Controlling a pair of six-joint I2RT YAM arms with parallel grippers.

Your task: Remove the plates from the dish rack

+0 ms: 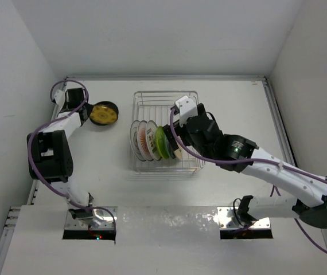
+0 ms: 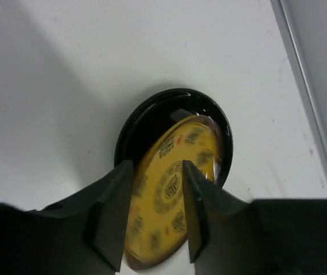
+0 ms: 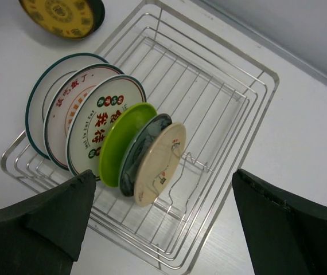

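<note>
Six plates stand on edge in the dish rack [image 3: 209, 109], packed close at its lower left end in the right wrist view. From that end they go: teal-rimmed plate [image 3: 40, 100], two white plates with red writing, lime green plate [image 3: 123, 140], dark grey plate [image 3: 133, 163], cream plate [image 3: 160, 152]. Two more, a black plate and a yellow plate tilted over it, are on the table, well apart from the rack, at the upper left of the top view.

The right gripper [image 3: 163, 175] hangs over the rack with its fingers spread wide and nothing in them. I think the cream plate is the next one to take, because it is on the end with bare rack beside it. A good way is to come down on its top edge, with one finger on the bare side and one in the thin gap by the dark grey plate. Then pinch gently and lift straight up, so the plate slips out of the wire prongs and does not knock its neighbours over.

The left gripper [image 2: 156, 166] sits low over the black plate. Its fingers are apart and the yellow plate shows between them, so it looks let go. It should rise straight up.

The table [image 1: 238, 103] is white and smooth, so plates could slide. Plain white walls [image 1: 152, 34] close in three sides, and a metal strip [image 1: 278, 114] runs along the right edge.
</note>
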